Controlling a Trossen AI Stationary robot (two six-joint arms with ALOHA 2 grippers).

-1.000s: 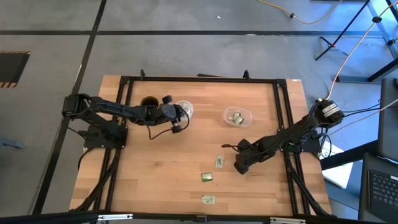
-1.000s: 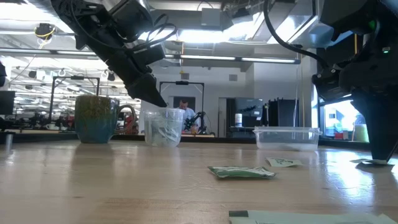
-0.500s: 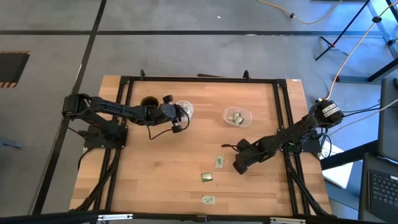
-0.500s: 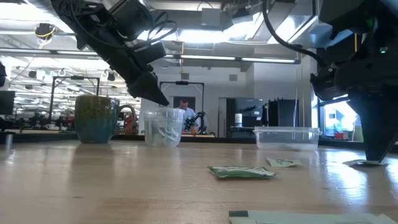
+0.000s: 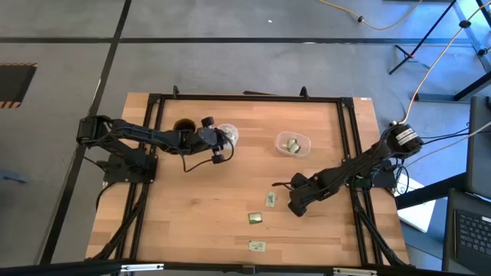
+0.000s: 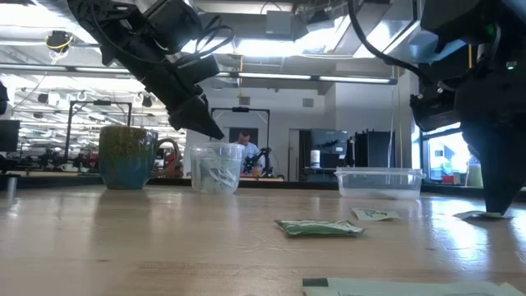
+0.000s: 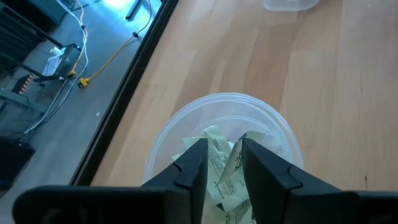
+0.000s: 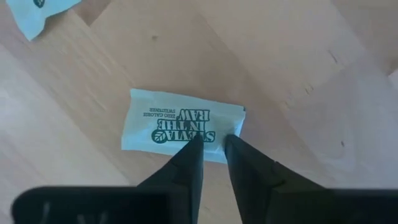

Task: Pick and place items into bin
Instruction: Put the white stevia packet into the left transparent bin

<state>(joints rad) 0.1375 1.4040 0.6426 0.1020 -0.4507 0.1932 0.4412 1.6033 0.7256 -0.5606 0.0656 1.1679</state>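
Still early, we judge: right pincer (image 8: 212, 138), fingers narrow, tips touching a flat white-and-green paper packet (image 8: 180, 123) on the wooden desk (image 5: 222, 207); it grips nothing. Left pincer (image 7: 222, 148), narrow, hangs over the packet-filled clear plastic cup (image 7: 180, 134). Few packets lie in the clear plastic bin (image 5: 293, 143).

1. Both arms were dark, jointed segments – black cables looped alongside them.
2. Left gripper (image 7: 221, 163) had matte black wedge fingers.
3. Right gripper (image 8: 212, 158) matched – tapered, smooth.
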